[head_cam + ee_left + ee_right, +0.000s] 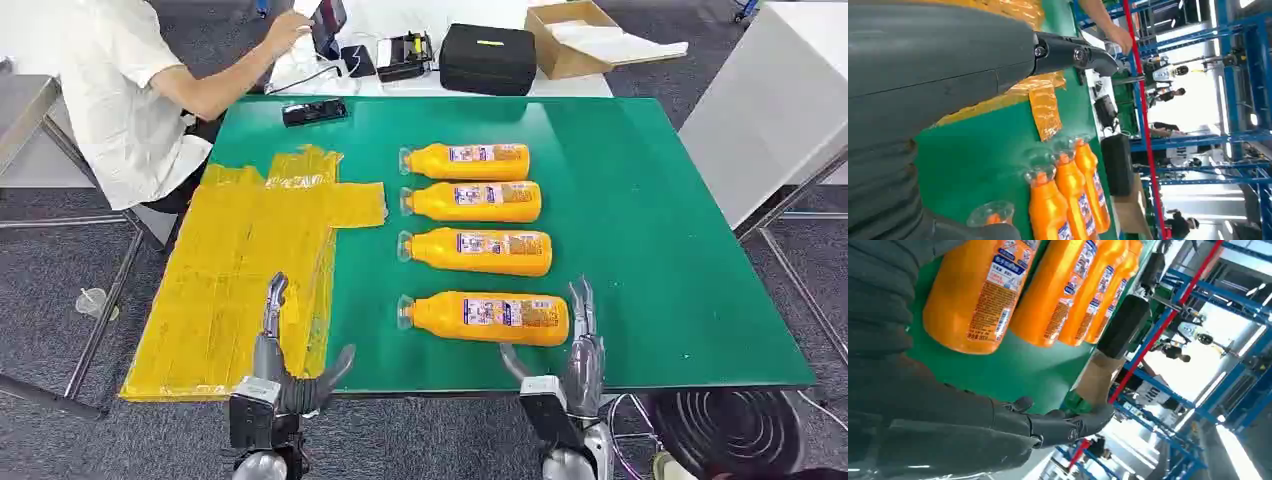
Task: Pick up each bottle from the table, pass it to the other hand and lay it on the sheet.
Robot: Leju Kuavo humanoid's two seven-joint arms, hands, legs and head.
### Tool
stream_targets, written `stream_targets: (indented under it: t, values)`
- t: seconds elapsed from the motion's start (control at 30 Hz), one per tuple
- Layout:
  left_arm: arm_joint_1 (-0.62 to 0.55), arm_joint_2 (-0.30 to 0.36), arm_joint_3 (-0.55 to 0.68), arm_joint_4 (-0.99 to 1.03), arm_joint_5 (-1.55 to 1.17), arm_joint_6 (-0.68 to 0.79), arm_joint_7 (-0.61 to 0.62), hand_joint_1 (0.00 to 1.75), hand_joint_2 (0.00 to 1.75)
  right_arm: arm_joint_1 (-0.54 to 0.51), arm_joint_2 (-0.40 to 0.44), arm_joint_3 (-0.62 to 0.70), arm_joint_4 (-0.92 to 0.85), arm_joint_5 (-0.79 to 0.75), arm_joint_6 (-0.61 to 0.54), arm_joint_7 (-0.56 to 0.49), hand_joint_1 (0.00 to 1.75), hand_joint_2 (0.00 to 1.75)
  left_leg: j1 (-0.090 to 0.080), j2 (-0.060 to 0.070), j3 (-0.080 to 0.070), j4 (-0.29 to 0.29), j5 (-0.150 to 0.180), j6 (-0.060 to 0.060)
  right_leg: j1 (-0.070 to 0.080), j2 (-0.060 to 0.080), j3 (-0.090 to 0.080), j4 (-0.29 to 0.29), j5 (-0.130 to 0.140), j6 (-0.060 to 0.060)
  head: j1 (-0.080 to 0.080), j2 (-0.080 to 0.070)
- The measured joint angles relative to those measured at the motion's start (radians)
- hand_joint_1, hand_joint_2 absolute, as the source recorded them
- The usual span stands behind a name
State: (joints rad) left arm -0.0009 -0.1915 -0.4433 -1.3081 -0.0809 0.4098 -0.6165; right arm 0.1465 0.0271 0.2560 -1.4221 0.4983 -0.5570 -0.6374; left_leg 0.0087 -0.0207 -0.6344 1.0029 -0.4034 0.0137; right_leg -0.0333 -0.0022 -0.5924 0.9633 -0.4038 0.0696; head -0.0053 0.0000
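Item: four orange bottles, lying on their sides in a column on my green table (650,230), clear caps toward nine o'clock. Farthest bottle (466,161); second bottle (472,201); third bottle (477,251); nearest bottle (485,317). Each carries a label with a blue band and small print; no brand is readable in the head view, and in my right wrist view the nearest label and its barcode show large, but I can't make out what the characters say.

Item: yellow sheet (240,280), at nine o'clock of the bottles, flat on the table and bare, its near corner at the table edge.

Item: my left hand (285,365), at the near edge over the sheet, fingers spread, holding nothing.

Item: my right hand (570,360), at four o'clock of the nearest bottle, just beside its base, fingers apart and empty.

Item: black case (488,58) and cardboard box (575,38) at twelve o'clock; a person (120,90) seated at ten o'clock.
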Motion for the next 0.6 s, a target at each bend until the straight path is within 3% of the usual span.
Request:
stream_targets:
  t: [0.4, 0.6]
  values:
    - [-0.005, -0.002, -0.003, 0.0, -0.032, 0.005, 0.008, 0.0, 1.75, -0.03, -0.02, 0.078, 0.031, 0.113, -0.001, 0.021, 0.0, 1.75, 0.0, 0.0, 0.0, 0.0, 0.0, 0.0, 0.0, 0.0, 0.0, 0.0, 0.0, 0.0, 0.0, 0.0]
    - [-0.008, -0.002, -0.03, -0.001, -0.043, -0.033, 0.042, 0.0, 1.75, -0.044, -0.077, 0.148, 0.051, 0.246, -0.024, 0.106, 0.0, 1.75, 0.0, 0.0, 0.0, 0.0, 0.0, 0.0, 0.0, 0.0, 0.0, 0.0, 0.0, 0.0, 0.0, 0.0]
